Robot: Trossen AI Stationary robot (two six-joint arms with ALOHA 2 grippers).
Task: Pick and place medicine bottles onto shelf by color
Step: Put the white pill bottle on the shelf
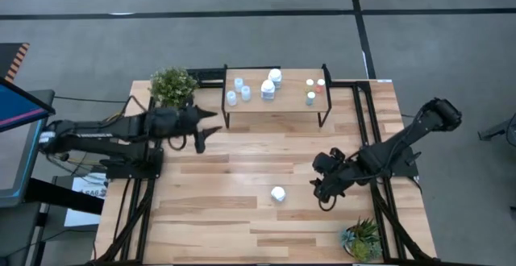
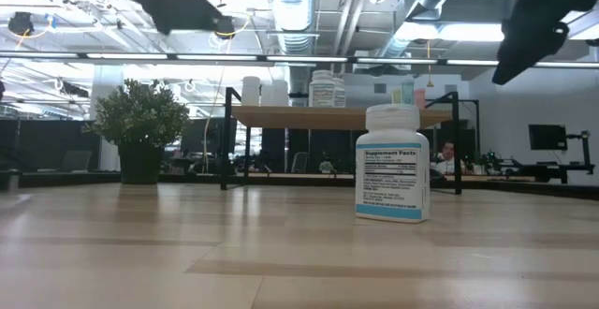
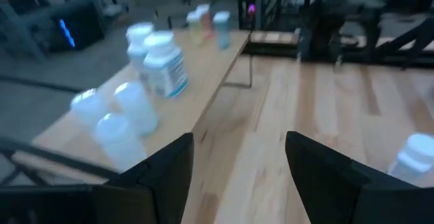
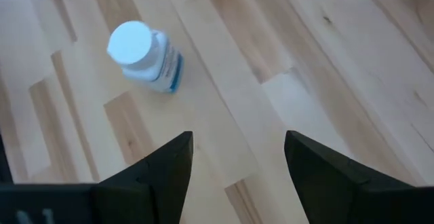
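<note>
The shelf [image 1: 274, 98] stands at the table's far middle on its black legs. On its top stand pale-blue medicine bottles [image 1: 239, 90] at the left, two white ones [image 1: 271, 82] in the middle and small coloured ones [image 1: 313, 89] at the right. One white bottle [image 1: 278, 193] [image 4: 144, 53] stands upright on the table. My right gripper [image 4: 237, 142] [image 1: 324, 193] hovers open just to that bottle's right, touching nothing. My left gripper [image 3: 237, 142] [image 1: 206, 129] is open and holds nothing, in the air left of the shelf's near-left leg, pointing toward the table's right edge.
A potted plant [image 1: 173, 85] stands at the far left beside the shelf, another [image 1: 361, 238] at the near right corner. Black frame rails [image 1: 371, 137] run along both sides of the table. Bare wood lies between the shelf and the lone bottle.
</note>
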